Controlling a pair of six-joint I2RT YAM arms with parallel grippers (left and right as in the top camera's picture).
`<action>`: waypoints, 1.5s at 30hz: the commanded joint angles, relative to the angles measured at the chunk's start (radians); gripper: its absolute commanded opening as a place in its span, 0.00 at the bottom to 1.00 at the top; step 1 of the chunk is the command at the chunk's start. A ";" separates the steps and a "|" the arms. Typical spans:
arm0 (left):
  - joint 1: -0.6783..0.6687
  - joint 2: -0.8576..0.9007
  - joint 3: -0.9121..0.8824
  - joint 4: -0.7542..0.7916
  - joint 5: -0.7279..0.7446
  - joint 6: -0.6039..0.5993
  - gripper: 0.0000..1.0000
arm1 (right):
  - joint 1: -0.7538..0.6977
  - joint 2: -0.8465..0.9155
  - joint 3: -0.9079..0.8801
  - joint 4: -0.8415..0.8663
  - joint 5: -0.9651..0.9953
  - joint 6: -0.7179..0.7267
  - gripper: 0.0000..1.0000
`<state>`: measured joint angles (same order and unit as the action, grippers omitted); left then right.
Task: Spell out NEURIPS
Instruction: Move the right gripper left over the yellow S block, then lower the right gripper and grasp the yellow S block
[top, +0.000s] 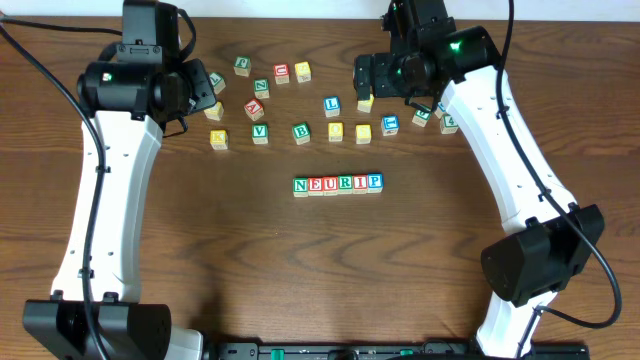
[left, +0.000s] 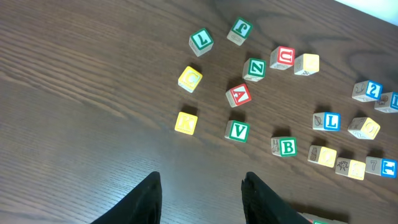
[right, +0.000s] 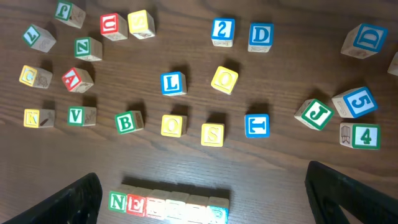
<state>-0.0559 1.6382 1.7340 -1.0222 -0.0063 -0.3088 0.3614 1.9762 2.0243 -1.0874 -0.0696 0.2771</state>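
Dark wood-grain table (top: 300, 260) fills every view, with letter cubes scattered across its far half and both arms reaching in from the near corners. At the middle of the table sits a tidy row of cubes (top: 337, 184), six of them touching side by side and reading N, E, U, R, I, P from left to right. So six of the seven letters look placed and only the final S is left, with its place open just right of the P cube (top: 374, 182).

A yellow S cube (right: 212, 134) lies in the loose line of cubes beyond the row, between a yellow cube with a round letter (right: 173, 125) and a blue T cube (right: 257, 124), apart from both and flat on the table. A second yellow cube (right: 141, 23) beside the red U cube (right: 114, 25) may also carry an S, though its face is too small to read surely.

The right fingers (right: 348, 193) are spread wide and empty, hanging above the table with the S cube roughly centred in the wrist view, which suggests it is the next pick. The left fingers (left: 146, 202) stand at a narrower gap, holding nothing, over bare wood near the left-hand scatter.
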 joint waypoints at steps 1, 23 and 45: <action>0.004 0.009 -0.014 -0.003 -0.013 0.017 0.42 | 0.000 -0.010 0.008 0.005 0.010 -0.001 0.99; 0.005 0.009 -0.014 0.010 -0.051 0.021 0.41 | 0.000 -0.010 0.008 0.021 0.012 0.010 0.94; 0.005 0.009 -0.014 0.009 -0.092 0.020 0.42 | 0.058 0.224 -0.014 0.004 0.071 0.138 0.60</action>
<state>-0.0559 1.6382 1.7340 -1.0134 -0.0818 -0.3058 0.4164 2.1769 2.0148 -1.0786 -0.0231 0.3912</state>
